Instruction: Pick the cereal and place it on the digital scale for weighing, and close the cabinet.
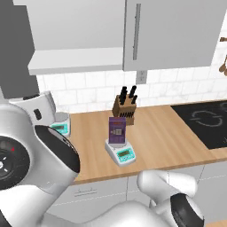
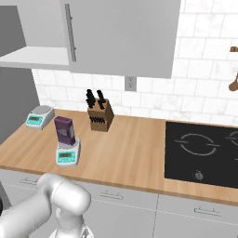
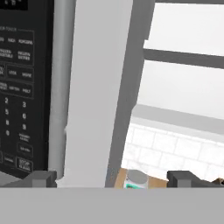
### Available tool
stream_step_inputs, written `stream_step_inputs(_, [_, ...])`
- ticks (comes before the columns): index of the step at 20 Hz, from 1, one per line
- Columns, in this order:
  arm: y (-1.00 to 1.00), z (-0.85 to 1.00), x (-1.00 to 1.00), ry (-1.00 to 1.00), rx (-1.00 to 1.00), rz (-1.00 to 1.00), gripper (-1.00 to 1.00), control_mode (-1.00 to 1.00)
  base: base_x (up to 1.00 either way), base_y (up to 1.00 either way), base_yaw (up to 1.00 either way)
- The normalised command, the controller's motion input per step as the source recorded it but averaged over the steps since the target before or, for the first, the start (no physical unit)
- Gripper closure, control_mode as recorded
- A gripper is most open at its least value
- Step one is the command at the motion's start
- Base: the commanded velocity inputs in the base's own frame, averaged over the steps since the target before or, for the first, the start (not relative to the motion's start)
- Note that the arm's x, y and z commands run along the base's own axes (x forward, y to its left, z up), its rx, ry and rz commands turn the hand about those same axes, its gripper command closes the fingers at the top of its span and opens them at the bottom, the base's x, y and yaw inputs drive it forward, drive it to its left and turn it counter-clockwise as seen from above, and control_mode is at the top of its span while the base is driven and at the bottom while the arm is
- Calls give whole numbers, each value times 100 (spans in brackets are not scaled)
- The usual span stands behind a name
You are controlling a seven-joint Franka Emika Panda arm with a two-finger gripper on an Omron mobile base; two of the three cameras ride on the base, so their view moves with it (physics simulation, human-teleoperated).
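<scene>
While the cabinet [image 1: 80, 26] hangs with its left door swung out and the white shelf [image 1: 75, 60] bare, the closing step looks not yet done — the right door [image 1: 175, 33] is shut. The main risk, I judge, is the fingers catching the open door's edge [image 3: 98, 92] and skidding toward the microwave keypad [image 3: 19, 87] just beside it. The cereal [image 1: 117, 131] already stands upright on the digital scale [image 1: 120, 152], so a low elbow swing could topple it. The gripper [image 3: 111, 178] is raised beside that door edge, jaws spread wide, holding nothing.
</scene>
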Motion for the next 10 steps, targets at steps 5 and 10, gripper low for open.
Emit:
stream_step_inputs(5, [0,0,34,-4,0,4,-100,-100,0,0,0])
stream_step_inputs(10, [0,0,16,0,0,2,-100,-100,0,0,0])
